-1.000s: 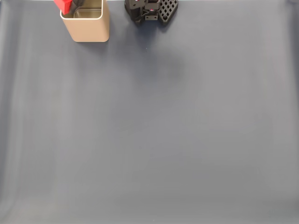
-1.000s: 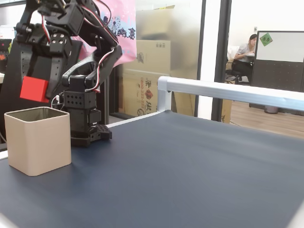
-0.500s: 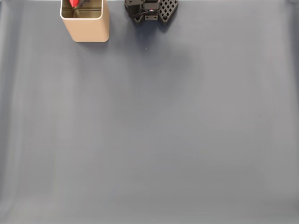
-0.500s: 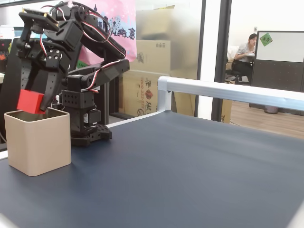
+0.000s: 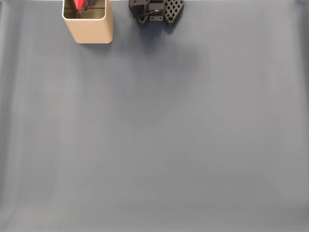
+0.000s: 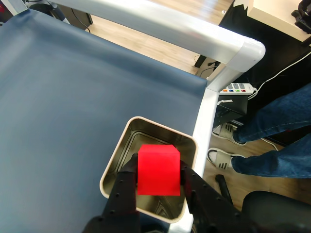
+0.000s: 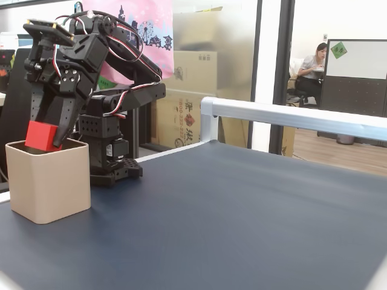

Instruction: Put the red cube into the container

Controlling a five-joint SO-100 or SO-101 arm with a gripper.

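Note:
The red cube (image 6: 158, 169) is pinched between my gripper's (image 6: 156, 166) two black fingers, which are shut on its sides. In the wrist view it hangs straight over the open mouth of the tan container (image 6: 116, 162), whose shiny inner walls show around it. From the side, the cube (image 7: 42, 135) sits at rim height, its lower part dipping into the container (image 7: 48, 181), with the gripper (image 7: 47, 134) pointing down. In the fixed view from above, the cube (image 5: 78, 4) shows inside the container's (image 5: 89, 30) mouth at the top left.
The arm's black base (image 7: 112, 163) stands just behind the container, near the middle of the table's edge. A white rail (image 7: 290, 115) borders the dark blue mat (image 5: 159, 135). Beyond the edge are a person's legs and shoes (image 6: 262, 126) and a power strip (image 6: 235, 88).
The arm has lowered the held cube from well above the container down to its mouth. The container has not moved.

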